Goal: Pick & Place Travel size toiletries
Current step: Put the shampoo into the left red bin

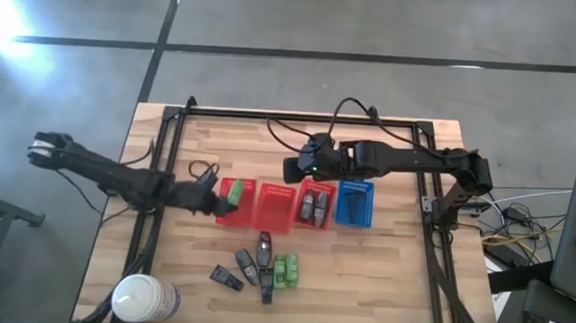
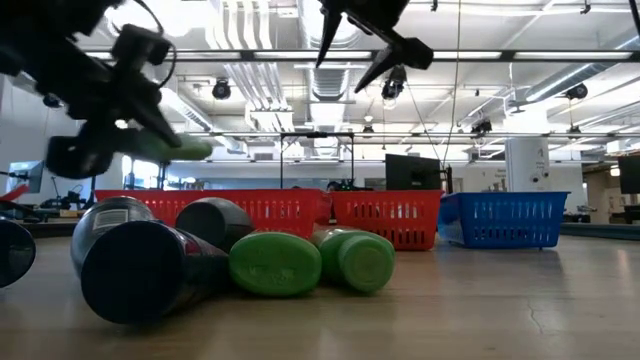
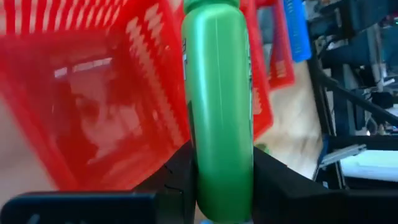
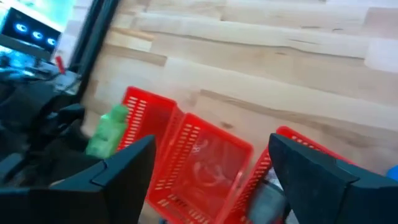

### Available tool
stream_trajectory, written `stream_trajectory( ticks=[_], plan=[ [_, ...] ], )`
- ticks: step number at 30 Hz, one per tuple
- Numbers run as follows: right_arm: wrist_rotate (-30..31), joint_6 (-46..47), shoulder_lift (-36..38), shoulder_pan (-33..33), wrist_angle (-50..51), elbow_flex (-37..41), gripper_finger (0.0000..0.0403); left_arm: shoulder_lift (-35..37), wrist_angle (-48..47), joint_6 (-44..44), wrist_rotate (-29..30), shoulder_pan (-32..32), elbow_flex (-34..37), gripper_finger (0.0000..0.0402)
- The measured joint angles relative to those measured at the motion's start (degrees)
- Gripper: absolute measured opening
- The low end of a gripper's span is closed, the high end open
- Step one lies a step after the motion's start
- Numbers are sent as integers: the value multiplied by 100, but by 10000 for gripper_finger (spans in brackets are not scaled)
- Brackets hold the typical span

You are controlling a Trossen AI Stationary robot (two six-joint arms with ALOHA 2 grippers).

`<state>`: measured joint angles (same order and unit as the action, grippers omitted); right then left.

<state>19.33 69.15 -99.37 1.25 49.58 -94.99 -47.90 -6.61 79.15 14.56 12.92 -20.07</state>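
Two jaws of the left gripper pinch a smooth green bottle, its cap end over the leftmost red mesh basket. Right gripper hangs spread wide, empty, above the middle red baskets.

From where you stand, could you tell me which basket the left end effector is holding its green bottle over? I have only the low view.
Observer: The high view shows the left end effector holding the green bottle over the leftmost red basket of the four in the row.
Operator: Thank you. Where is the right arm relative to that row?
Observer: The right end effector hangs open and empty by the far side of the second red basket.
Operator: Does any basket already hold something?
Observer: Yes, dark bottles lie in the third red basket.
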Motion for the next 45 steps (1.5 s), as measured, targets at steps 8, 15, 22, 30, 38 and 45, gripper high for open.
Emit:
stream_trajectory(
  ticks=[8, 15, 22, 30, 38, 45],
  plan=[
    [-22, -33, -9, 9, -41, 250, 288, -394, -153, 817, 930, 607, -9, 124],
    [-49, -47, -9, -69, -48, 290, 276, -827, -249, 920, 1106, 573, -46, 192],
    [-526, -263, -10, -210, -35, 299, 292, -762, -207, 593, 671, 595, -242, 227],
    [-1544, 356, -60, -755, -21, 497, 307, -394, -678, -1756, -307, 606, -948, 229],
    [-2078, 2066, -858, -1632, -359, 656, 298, -60, -983, -3618, -812, 608, -1308, 229],
    [-2240, 2995, -1751, -2080, -438, 288, 281, 410, -980, -4493, -826, 604, -1354, 229]
  ],
)
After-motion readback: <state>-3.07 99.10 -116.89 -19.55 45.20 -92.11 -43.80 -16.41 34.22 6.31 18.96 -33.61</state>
